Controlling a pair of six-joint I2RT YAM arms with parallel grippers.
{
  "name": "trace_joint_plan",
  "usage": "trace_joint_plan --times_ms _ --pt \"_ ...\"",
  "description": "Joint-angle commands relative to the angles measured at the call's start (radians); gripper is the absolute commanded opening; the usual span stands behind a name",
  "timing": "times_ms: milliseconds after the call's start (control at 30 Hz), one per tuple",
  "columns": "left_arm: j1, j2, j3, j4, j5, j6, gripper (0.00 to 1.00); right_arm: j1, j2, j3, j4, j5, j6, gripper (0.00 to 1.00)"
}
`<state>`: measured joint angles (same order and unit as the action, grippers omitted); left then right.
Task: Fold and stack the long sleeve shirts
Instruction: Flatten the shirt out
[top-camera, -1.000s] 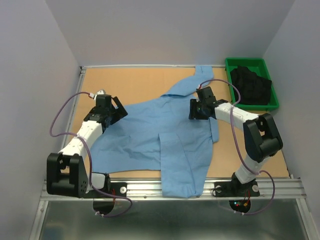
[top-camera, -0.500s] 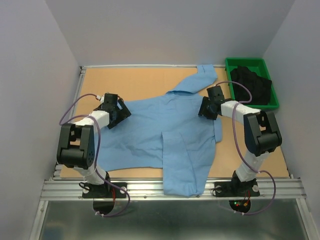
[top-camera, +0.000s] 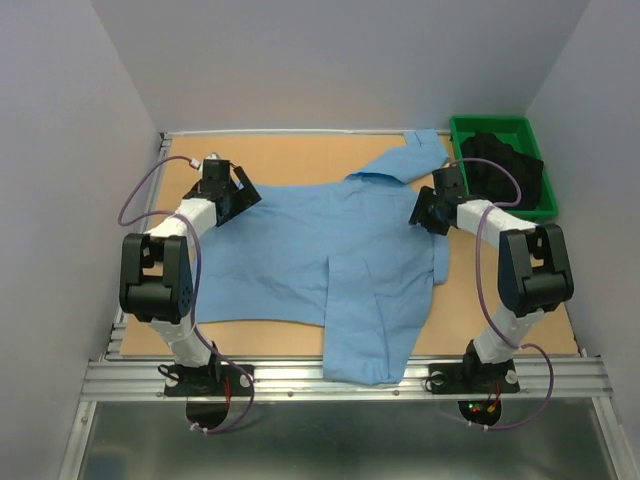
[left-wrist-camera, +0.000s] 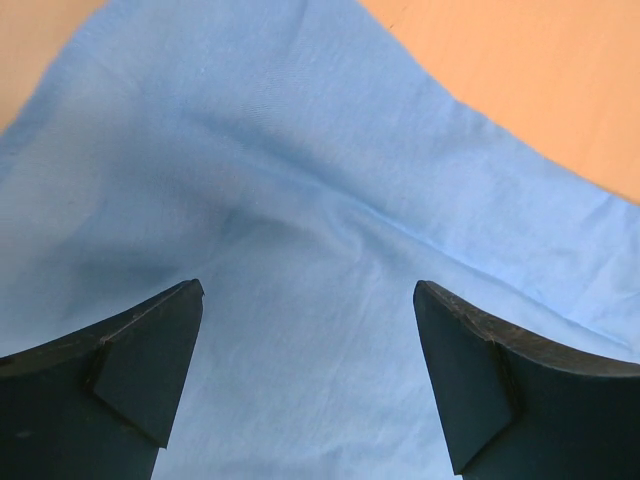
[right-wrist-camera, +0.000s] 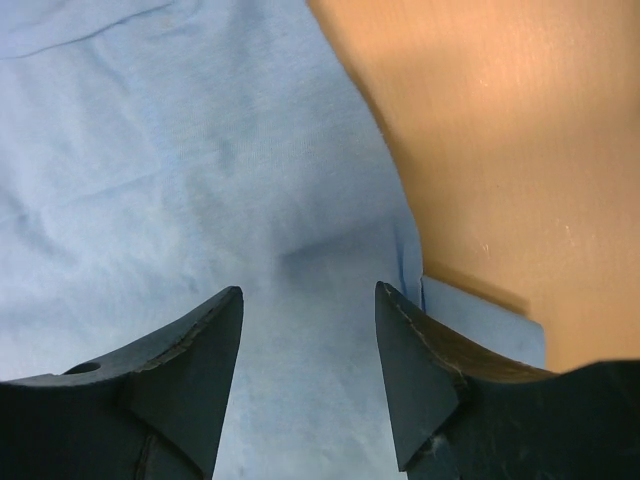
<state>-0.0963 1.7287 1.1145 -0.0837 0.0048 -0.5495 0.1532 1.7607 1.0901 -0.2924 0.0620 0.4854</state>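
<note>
Shirt (top-camera: 340, 250) spread flat; left fingers (left-wrist-camera: 130, 370), right fingers (right-wrist-camera: 180, 370) released; green bin (top-camera: 487, 121) holds black cloth (top-camera: 500, 170).

The left end effector (top-camera: 236, 196) moved from the left-middle of the frame up toward the upper left, and the left arm (top-camera: 155, 285) behind it folded upright instead of lying stretched low along the left edge. The right end effector (top-camera: 424, 213) slid to the right and slightly up, ending closer to the upper right. Between them the shirt (top-camera: 330, 250) was drawn out wider and flatter: its top edge rose higher on the tabletop (top-camera: 280, 155), its left part shifted up and slightly right, and its slant straightened. The collar (top-camera: 372, 180) and the raised sleeve (top-camera: 420, 152) shifted right.
</note>
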Motion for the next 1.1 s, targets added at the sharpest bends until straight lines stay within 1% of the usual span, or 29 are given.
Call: trace_joint_plan --times_ms 0,67,167,300,400,467,600,667,700,733,833,967,1067 --pt "0.001 -0.175 -0.028 -0.016 -0.075 0.022 0.99 0.032 -0.144 0.037 0.002 -0.039 -0.082 0.62" --pt "0.003 -0.231 -0.092 -0.034 -0.12 0.011 0.99 0.049 -0.185 0.016 0.002 -0.054 -0.099 0.62" --pt "0.003 -0.267 -0.177 -0.039 -0.144 0.019 0.99 0.092 -0.25 -0.033 0.002 -0.111 -0.113 0.62" --pt "0.027 -0.274 -0.205 -0.013 -0.134 0.059 0.99 0.146 -0.291 -0.096 0.004 -0.128 -0.105 0.62" --pt "0.032 -0.268 -0.148 0.021 -0.128 0.1 0.97 0.195 -0.285 -0.13 0.007 -0.131 -0.084 0.62" --pt "0.032 -0.236 -0.076 0.042 -0.126 0.121 0.93 0.216 -0.271 -0.148 0.012 -0.131 -0.076 0.62" --pt "0.032 -0.123 0.059 0.048 -0.128 0.128 0.89 0.261 -0.253 -0.162 0.019 -0.119 -0.057 0.62" --pt "0.032 -0.045 0.128 0.047 -0.117 0.119 0.84 0.284 -0.248 -0.17 0.019 -0.11 -0.053 0.62" --pt "0.032 -0.019 0.152 0.039 -0.117 0.112 0.79 0.295 -0.247 -0.173 0.019 -0.107 -0.05 0.62" --pt "0.032 0.03 0.197 0.035 -0.123 0.108 0.77 0.301 -0.245 -0.176 0.019 -0.105 -0.05 0.63" --pt "0.032 0.097 0.252 0.019 -0.127 0.094 0.72 0.309 -0.251 -0.188 0.019 -0.091 -0.045 0.62" --pt "0.032 0.199 0.329 0.013 -0.097 0.071 0.7 0.309 -0.248 -0.176 0.019 -0.065 -0.053 0.62" --pt "0.03 0.258 0.364 0.013 -0.083 0.062 0.68 0.309 -0.231 -0.133 0.019 -0.01 -0.062 0.62"
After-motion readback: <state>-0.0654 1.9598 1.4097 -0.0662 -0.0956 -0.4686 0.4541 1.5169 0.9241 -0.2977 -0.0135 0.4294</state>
